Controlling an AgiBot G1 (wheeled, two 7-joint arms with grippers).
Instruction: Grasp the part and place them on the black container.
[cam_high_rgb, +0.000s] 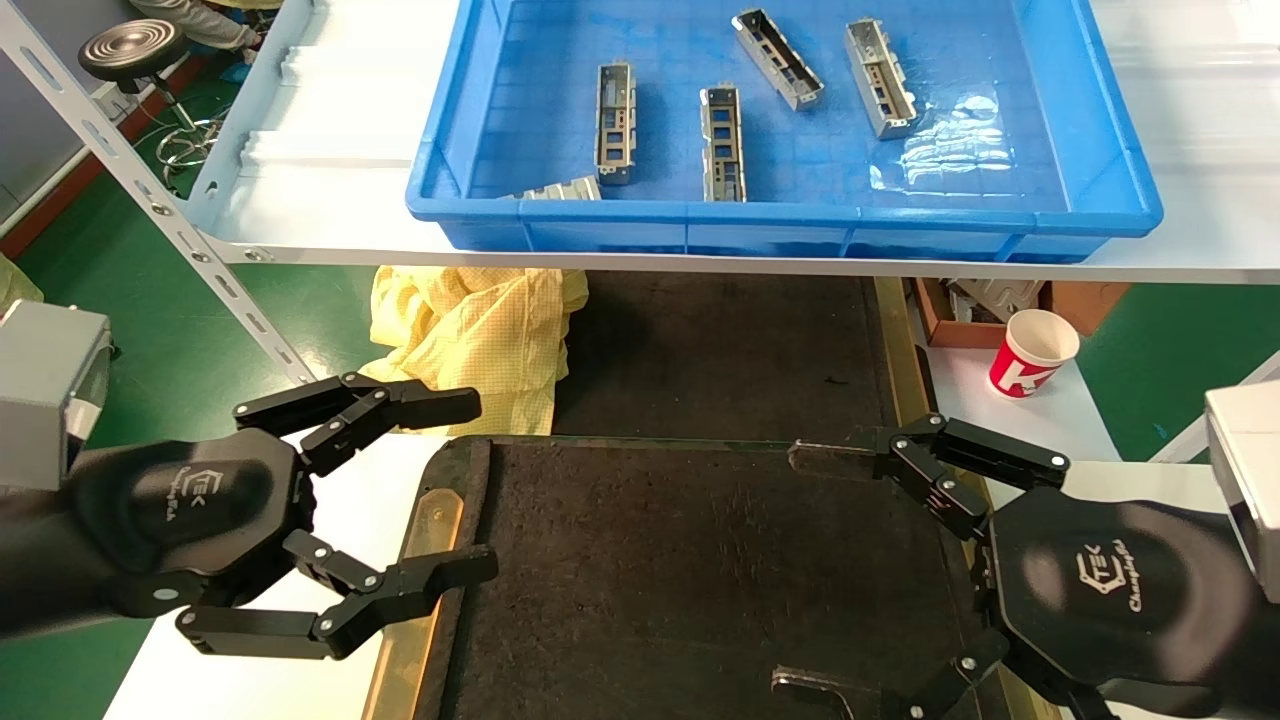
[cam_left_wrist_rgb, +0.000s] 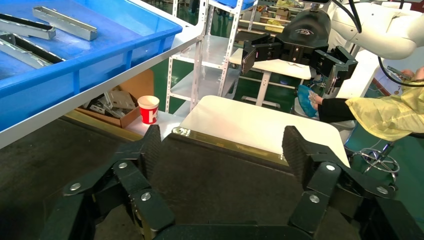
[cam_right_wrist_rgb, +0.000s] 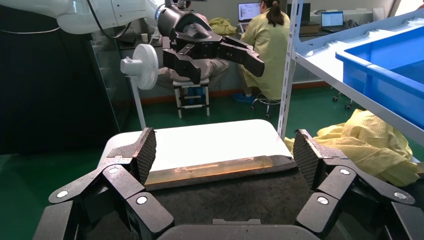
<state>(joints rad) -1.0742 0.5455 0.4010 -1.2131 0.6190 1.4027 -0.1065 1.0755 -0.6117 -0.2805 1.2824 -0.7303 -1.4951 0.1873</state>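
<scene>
Parts: five silver-grey channel frames, all in the blue crate (cam_high_rgb: 1100, 120) on the upper shelf (cam_high_rgb: 330, 215). One part (cam_high_rgb: 615, 122) left of centre, upright in the head view; a second (cam_high_rgb: 722, 142) just beside it; a third (cam_high_rgb: 777, 58) and a fourth (cam_high_rgb: 880, 77) towards the far right, both angled; a fifth (cam_high_rgb: 560, 189) against the near wall, partly hidden by the rim.

Black tray (cam_high_rgb: 700, 580): on the bench below the shelf, brass strip along its left edge. No part lies on what shows of its surface.

Left hand (cam_high_rgb: 440, 490): low over the tray's left edge, fingers spread wide, holding nothing.

Right hand (cam_high_rgb: 810, 570): low over the tray's right edge, likewise wide open and empty.

Progress: judged nil. No part gripped, none delivered; both hands well apart from the crate. Remaining, for each of the five: reach up into the crate, close on a frame, carry it down, set it on the tray.
</scene>
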